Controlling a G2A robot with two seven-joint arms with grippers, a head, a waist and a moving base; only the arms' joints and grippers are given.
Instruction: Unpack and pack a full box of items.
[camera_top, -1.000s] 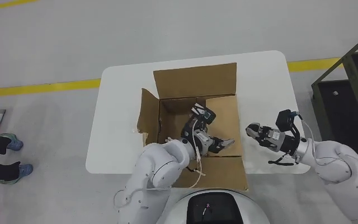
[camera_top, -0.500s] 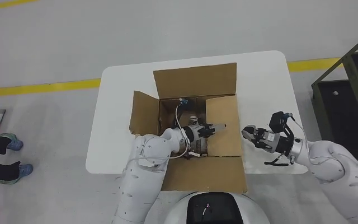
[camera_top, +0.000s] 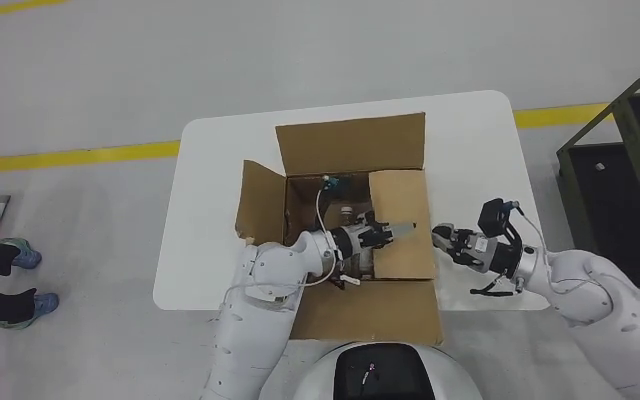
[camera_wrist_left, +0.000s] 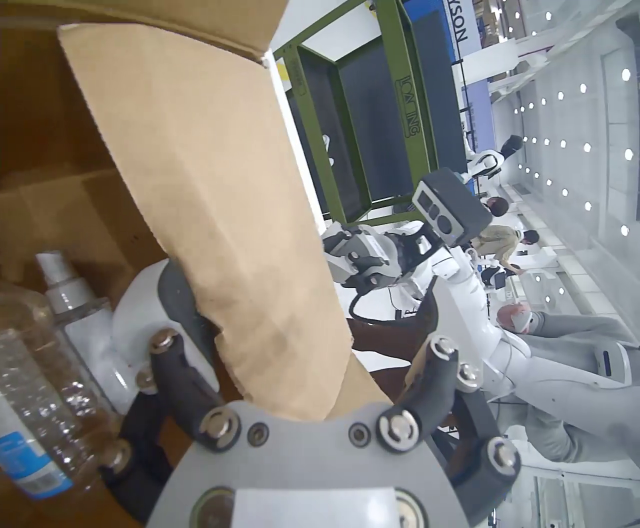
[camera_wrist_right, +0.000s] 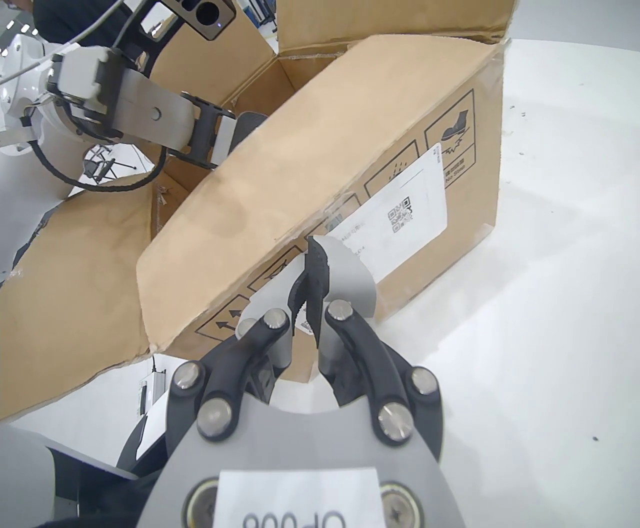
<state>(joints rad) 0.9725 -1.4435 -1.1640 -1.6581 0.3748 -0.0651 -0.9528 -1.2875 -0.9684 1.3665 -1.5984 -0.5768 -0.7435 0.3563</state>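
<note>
Matt brown cardboard box (camera_top: 350, 148); clear glossy plastic bottle (camera_wrist_left: 32, 355); smooth white table (camera_top: 212, 200).

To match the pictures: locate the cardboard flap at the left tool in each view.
Top view: the flap covers the right side of the box.
Left wrist view: the flap passes between the fingers of the left tool.
Right wrist view: the flap tops the box's labelled wall.
Shared landmark: the left tool.

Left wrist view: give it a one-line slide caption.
Left gripper straddles a flap of the cardboard box; a clear bottle sits inside.
</note>
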